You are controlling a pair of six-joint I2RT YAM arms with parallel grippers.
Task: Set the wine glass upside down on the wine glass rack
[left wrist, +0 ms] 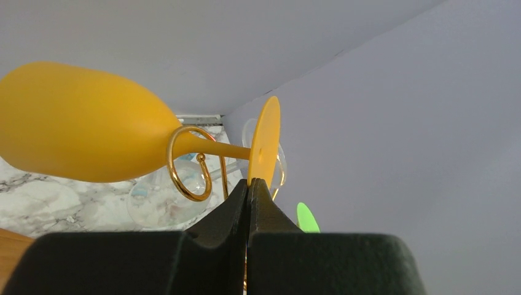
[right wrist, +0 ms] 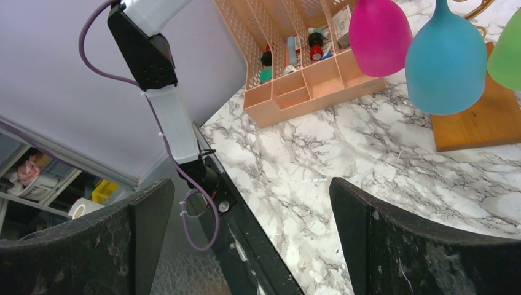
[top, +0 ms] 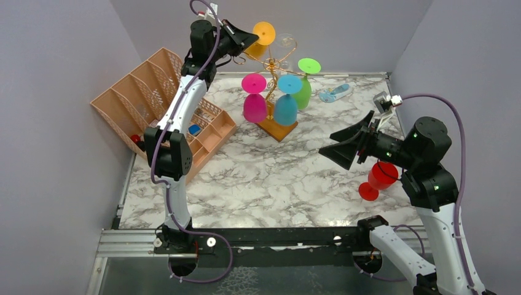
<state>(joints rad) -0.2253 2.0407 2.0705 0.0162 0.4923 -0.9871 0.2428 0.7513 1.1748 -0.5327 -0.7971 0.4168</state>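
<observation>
The orange-yellow wine glass (left wrist: 80, 123) hangs upside down at the top of the wine glass rack (top: 276, 61), its stem passing through a gold curl (left wrist: 184, 169). My left gripper (left wrist: 249, 182) is shut on the rim of the glass's round foot (top: 264, 32). The rack's wooden base (top: 279, 129) stands at the back of the marble table. Pink (top: 254, 98), blue (top: 286, 101) and green (top: 302, 86) glasses hang on it upside down, along with a clear one (left wrist: 163, 200). My right gripper (top: 335, 144) hovers open and holding nothing above the table's right side.
A peach mesh organiser (top: 153, 92) with small items stands at the left beside my left arm. A red wine glass (top: 378, 178) stands upright under my right arm. A small blue-and-white object (top: 335, 93) lies at the back right. Grey walls enclose the table.
</observation>
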